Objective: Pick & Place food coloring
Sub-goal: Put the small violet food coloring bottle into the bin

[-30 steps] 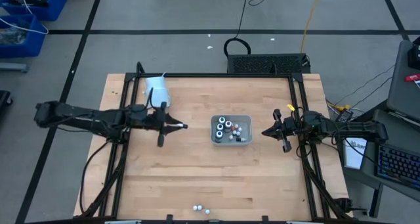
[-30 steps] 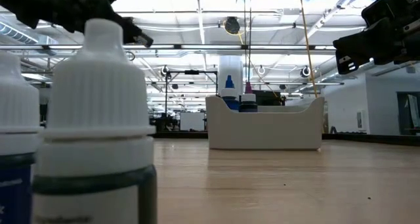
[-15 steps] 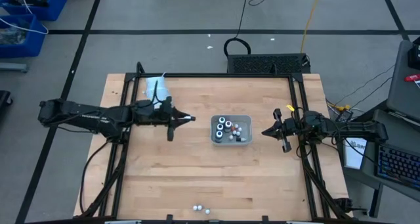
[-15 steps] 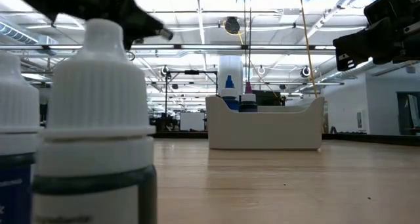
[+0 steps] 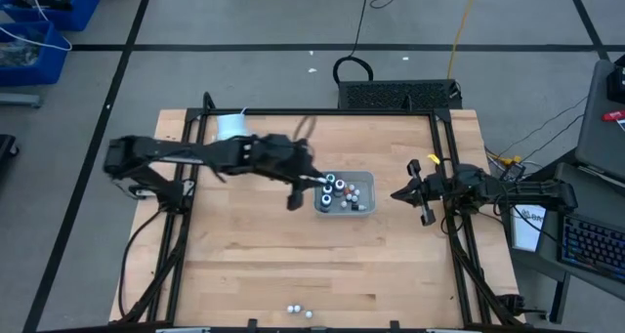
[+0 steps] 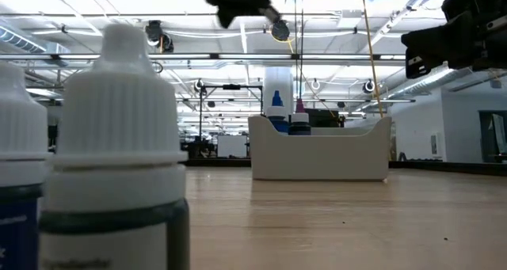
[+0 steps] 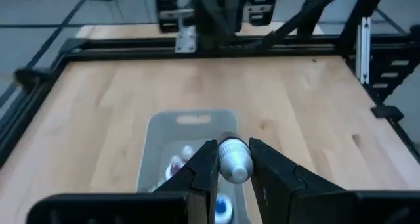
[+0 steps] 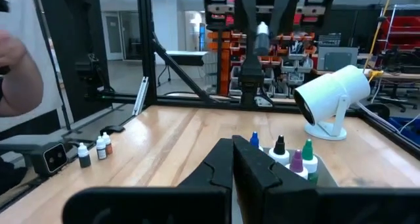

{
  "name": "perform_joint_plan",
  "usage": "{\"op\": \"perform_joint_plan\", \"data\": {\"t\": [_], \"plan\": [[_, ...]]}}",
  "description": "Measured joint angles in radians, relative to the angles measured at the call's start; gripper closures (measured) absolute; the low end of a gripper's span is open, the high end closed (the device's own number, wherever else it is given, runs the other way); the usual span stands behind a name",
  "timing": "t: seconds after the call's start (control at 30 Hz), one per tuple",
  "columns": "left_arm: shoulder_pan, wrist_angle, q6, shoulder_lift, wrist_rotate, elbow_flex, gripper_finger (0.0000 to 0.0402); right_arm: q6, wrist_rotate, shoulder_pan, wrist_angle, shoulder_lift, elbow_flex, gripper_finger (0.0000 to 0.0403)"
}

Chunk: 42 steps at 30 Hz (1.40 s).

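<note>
The wooden table (image 5: 293,265) carries a grey tray (image 5: 344,208) near its centre, holding several food coloring bottles (image 5: 339,188). The left gripper (image 7: 228,159) hangs over the tray's left edge, its fingers clamped on one white-capped bottle (image 7: 233,159). The right gripper (image 5: 398,195) waits right of the tray, apart from it, fingers pressed together and holding nothing. Three small bottles (image 5: 299,311) stand at the table's front edge.
</note>
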Motion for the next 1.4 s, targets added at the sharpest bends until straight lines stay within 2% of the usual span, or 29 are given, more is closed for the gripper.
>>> {"op": "perform_joint_plan", "data": {"t": [0.37, 0.83, 0.93, 1.3, 1.4], "plan": [[0.006, -0.239, 0.113, 0.394, 0.031, 0.465, 0.0325, 0.060, 0.000, 0.000, 0.128, 0.000, 0.000, 0.0403], [0.050, -0.636, 0.208, 0.778, 0.025, 1.003, 0.0325, 0.086, 0.000, 0.000, 0.164, 0.000, 0.000, 0.0403], [0.051, -0.663, 0.228, 0.813, 0.022, 1.042, 0.0325, 0.086, 0.000, 0.000, 0.164, 0.000, 0.000, 0.0403], [0.051, -0.644, 0.258, 0.885, 0.022, 1.045, 0.0325, 0.079, 0.000, 0.000, 0.164, 0.000, 0.000, 0.0403], [0.044, -0.606, 0.283, 0.893, 0.049, 1.045, 0.0325, 0.079, 0.000, 0.000, 0.164, 0.000, 0.000, 0.0403]]}}
